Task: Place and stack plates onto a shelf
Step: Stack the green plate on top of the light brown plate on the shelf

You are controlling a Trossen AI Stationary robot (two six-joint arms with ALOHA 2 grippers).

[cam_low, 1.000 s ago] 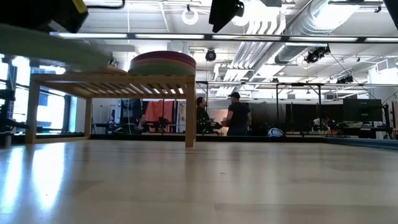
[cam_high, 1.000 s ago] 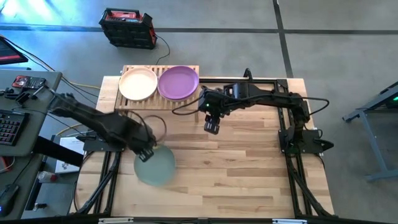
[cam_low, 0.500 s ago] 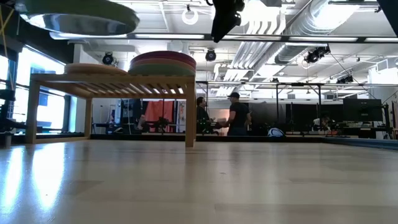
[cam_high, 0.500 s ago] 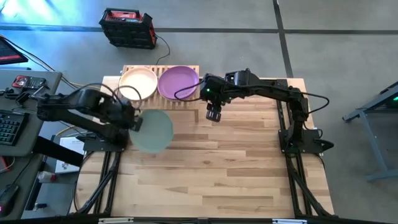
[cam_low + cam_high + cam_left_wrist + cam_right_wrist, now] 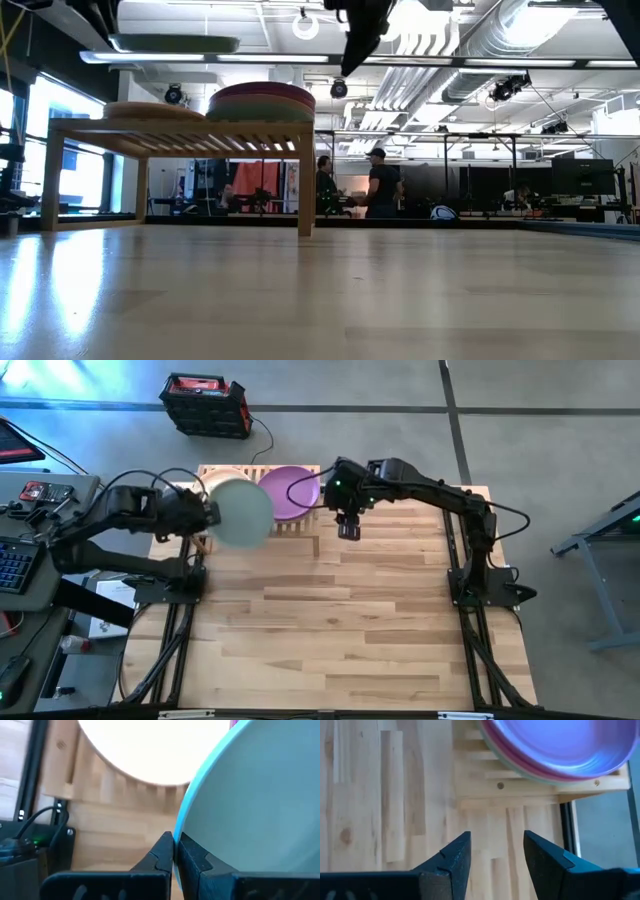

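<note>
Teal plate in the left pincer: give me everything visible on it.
The teal plate is round, shallow, matte and pale teal, with a brighter blue-looking rim in the left wrist view. The left pincer is shut on its edge, fingers clamping the rim. It is held in the air, roughly level in the low view, above the shelf, overlapping the beige plate from above and not touching it. Nothing else touches it. The right pincer hangs open beside the purple plate.
</note>
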